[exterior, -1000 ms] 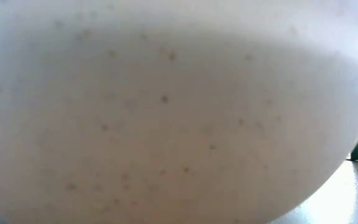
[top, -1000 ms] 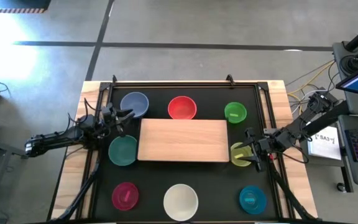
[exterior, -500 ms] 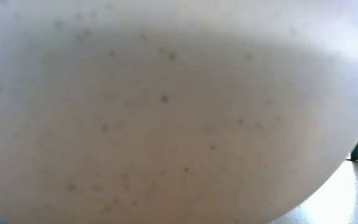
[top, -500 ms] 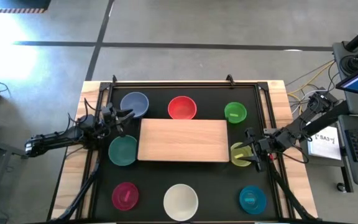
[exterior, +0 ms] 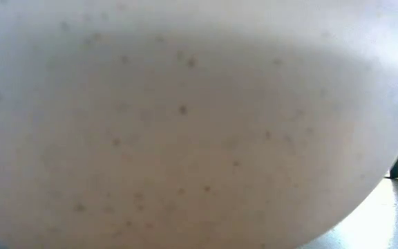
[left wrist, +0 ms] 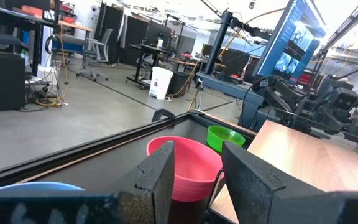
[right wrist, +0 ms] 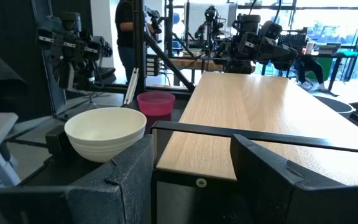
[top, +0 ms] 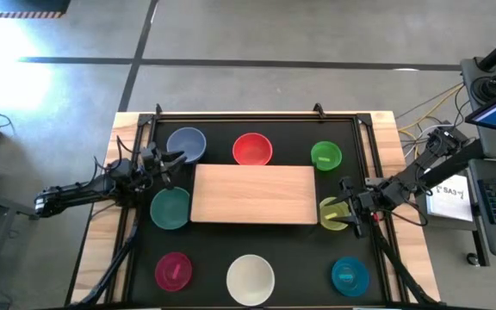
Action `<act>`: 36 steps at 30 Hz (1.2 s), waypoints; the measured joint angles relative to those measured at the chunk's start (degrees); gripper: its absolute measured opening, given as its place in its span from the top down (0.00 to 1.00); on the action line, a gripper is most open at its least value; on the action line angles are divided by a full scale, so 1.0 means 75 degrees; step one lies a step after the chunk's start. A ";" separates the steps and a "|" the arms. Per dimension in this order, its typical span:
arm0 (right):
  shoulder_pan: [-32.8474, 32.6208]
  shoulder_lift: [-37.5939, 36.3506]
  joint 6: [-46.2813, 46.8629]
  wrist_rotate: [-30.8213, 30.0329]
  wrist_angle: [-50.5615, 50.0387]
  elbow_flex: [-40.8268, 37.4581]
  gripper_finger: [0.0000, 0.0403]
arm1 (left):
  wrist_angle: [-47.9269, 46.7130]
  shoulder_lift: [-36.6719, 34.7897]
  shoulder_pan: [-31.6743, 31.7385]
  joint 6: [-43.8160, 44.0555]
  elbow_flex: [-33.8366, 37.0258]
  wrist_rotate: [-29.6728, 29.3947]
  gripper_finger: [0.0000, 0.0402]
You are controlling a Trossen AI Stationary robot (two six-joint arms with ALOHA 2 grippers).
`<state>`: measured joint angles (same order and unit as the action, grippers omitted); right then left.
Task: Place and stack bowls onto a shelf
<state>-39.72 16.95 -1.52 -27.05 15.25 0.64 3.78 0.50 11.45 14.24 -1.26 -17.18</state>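
On the left side of the table point(top: 102, 258), the left pincer point(top: 169, 160) waits between the blue-grey bowl point(top: 186, 144) and the teal-green bowl point(top: 170, 208); its two fingers stand a little apart and hold nothing. The magenta bowl point(top: 173, 271) sits near the front left corner. In the middle lies the shelf point(top: 254, 194), bare, so I judge that no bowl is placed yet; the bowls surround it, probably so each arm can reach some. The red bowl point(top: 252, 149) is behind the shelf and the cream-white bowl point(top: 250, 277) is at the front edge. Toward the right edge are the green bowl point(top: 325, 156), the yellow-green bowl point(top: 333, 213) and the teal-blue bowl point(top: 349, 275). The right pincer point(top: 349, 207) is at the yellow-green bowl with fingers spread wide, gripping nothing yet. I cannot read any label or writing.
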 joint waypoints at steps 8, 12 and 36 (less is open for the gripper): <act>-0.0001 0.0002 0.0231 0.0000 0.0009 0.0001 0.50 | -0.0001 -0.0001 0.0000 0.0000 -0.0001 -0.0001 0.71; 0.0001 0.0001 0.0990 -0.0013 0.0016 0.0001 0.50 | -0.0001 -0.0001 0.0002 0.0000 0.0001 -0.0002 0.71; 0.0002 0.0008 -0.0286 -0.2017 0.0194 0.1376 0.50 | 0.0000 0.0001 0.0002 0.0000 0.0000 -0.0001 0.71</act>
<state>-39.70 17.01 -3.66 -42.17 16.70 10.96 3.78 0.50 11.46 14.24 -1.26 -17.18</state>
